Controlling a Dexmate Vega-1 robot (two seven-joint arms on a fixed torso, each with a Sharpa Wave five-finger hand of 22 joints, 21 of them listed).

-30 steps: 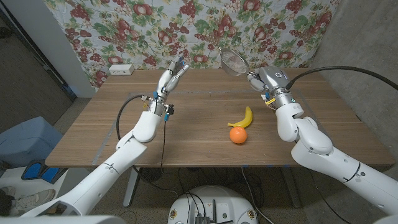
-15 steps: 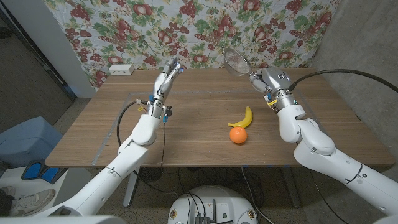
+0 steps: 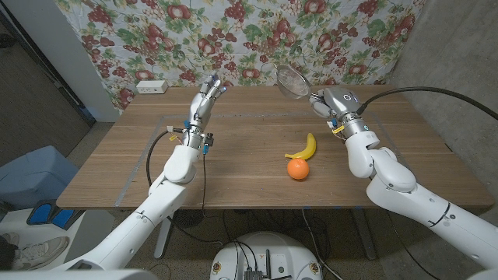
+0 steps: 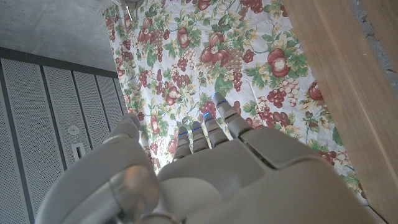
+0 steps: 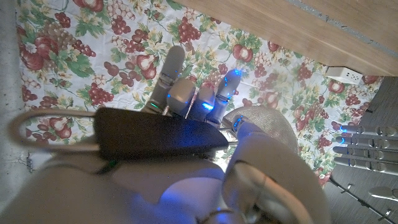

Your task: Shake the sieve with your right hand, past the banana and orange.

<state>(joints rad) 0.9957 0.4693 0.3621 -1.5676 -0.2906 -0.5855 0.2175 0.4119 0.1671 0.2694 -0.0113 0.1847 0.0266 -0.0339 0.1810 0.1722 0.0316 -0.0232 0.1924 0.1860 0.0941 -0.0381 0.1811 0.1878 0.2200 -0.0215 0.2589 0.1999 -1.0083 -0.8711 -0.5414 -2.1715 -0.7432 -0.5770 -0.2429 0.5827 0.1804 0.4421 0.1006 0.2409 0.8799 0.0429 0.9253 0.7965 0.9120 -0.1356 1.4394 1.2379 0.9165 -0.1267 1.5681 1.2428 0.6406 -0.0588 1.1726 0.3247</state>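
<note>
The fingers (image 3: 320,99) of the right hand (image 3: 331,102) are clenched around the dark handle of a sieve (image 3: 292,78), holding it up in the air over the far right part of the wooden table (image 3: 249,167). The sieve's round metal mesh bowl sits to the left of that hand, tilted, in front of a fruit-patterned cloth (image 3: 257,35) that hangs behind the table. In the right wrist view the black handle (image 5: 155,134) lies across the palm with the fingers (image 5: 171,78) wrapped over it, and the wire loop at the handle's end sticks out past the hand.

The left hand (image 3: 205,99) is raised above the far left part of the table, fingers (image 3: 213,85) straight, close together and released, grasping nothing. The left wrist view shows the palm of this hand (image 4: 205,174) pointing toward the cloth.

On the table, nearer than the sieve and right of centre, a banana (image 3: 306,147) lies curved, and an orange (image 3: 297,169) sits just beside its near end. A small white box (image 3: 152,86) rests at the table's far left edge.
</note>
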